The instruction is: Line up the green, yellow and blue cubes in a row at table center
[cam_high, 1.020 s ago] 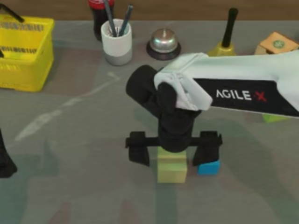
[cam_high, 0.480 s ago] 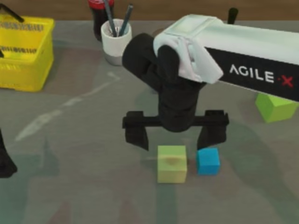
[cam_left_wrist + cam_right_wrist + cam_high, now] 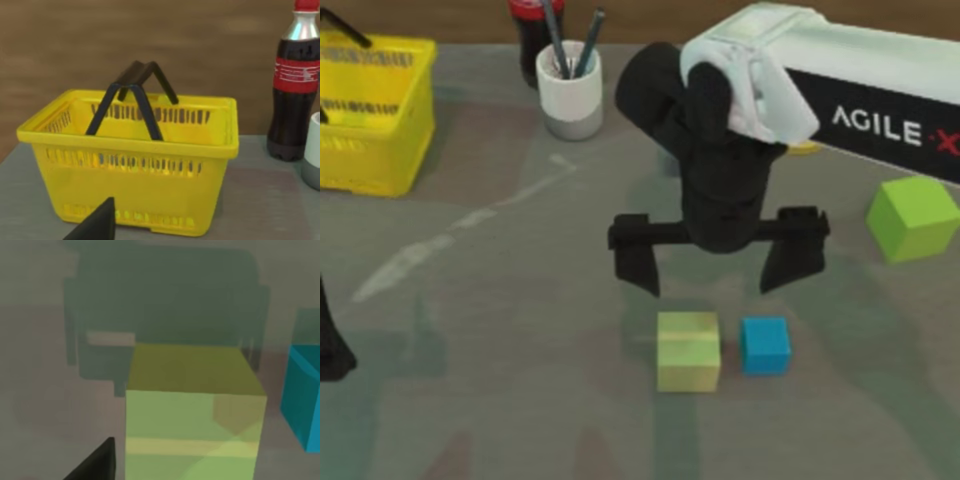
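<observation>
The pale yellow cube (image 3: 688, 350) rests on the table (image 3: 500, 400) near the centre, with the smaller blue cube (image 3: 765, 345) just to its right, a small gap between them. Both show in the right wrist view: the yellow cube (image 3: 192, 415) and the blue cube (image 3: 302, 395). The lime-green cube (image 3: 912, 217) sits apart at the far right. My right gripper (image 3: 715, 262) hangs open above and behind the yellow cube, holding nothing; one fingertip (image 3: 102, 460) shows beside the cube. My left arm (image 3: 330, 345) is parked at the left edge, one fingertip (image 3: 100, 225) in view.
A yellow basket (image 3: 370, 110) stands at the back left, also in the left wrist view as the basket (image 3: 140, 165). A white cup of pens (image 3: 570, 90) and a cola bottle (image 3: 532, 25) stand behind the centre. The right arm covers the back right.
My right gripper has risen off the yellow cube and drawn back and to the right, still open. The green cube has come into full view. The cubes have not moved.
</observation>
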Robot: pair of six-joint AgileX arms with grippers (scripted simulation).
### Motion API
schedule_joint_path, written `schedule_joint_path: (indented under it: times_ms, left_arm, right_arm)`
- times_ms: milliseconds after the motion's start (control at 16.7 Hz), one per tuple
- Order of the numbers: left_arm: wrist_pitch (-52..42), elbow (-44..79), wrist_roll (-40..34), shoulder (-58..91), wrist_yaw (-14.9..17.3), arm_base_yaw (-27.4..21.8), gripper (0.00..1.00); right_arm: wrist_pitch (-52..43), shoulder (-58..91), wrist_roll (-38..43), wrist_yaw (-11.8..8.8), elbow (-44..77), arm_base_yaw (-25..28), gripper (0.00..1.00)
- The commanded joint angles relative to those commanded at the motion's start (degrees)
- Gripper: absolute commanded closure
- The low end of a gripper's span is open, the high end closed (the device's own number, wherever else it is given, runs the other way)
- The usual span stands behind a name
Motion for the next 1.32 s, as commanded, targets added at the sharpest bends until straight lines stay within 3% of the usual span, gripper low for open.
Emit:
schedule_joint_path:
  times_ms: [720, 900, 1320]
  left_arm:
    - [0.0, 0.0, 0.0, 0.0, 0.0, 0.0, 0.0]
    - [0.0, 0.0, 0.0, 0.0, 0.0, 0.0, 0.0]
    - [0.0, 0.0, 0.0, 0.0, 0.0, 0.0, 0.0]
  right_arm:
    - [-4.3, 7.18, -43.51, -0.49, 10.01, -31.39, 0.0]
    - [-4.31, 7.37, -46.81, -0.59, 11.03, -34.48, 0.0]
    - [-1.99, 7.78, -46.68, -0.58, 8.9, -34.36, 0.0]
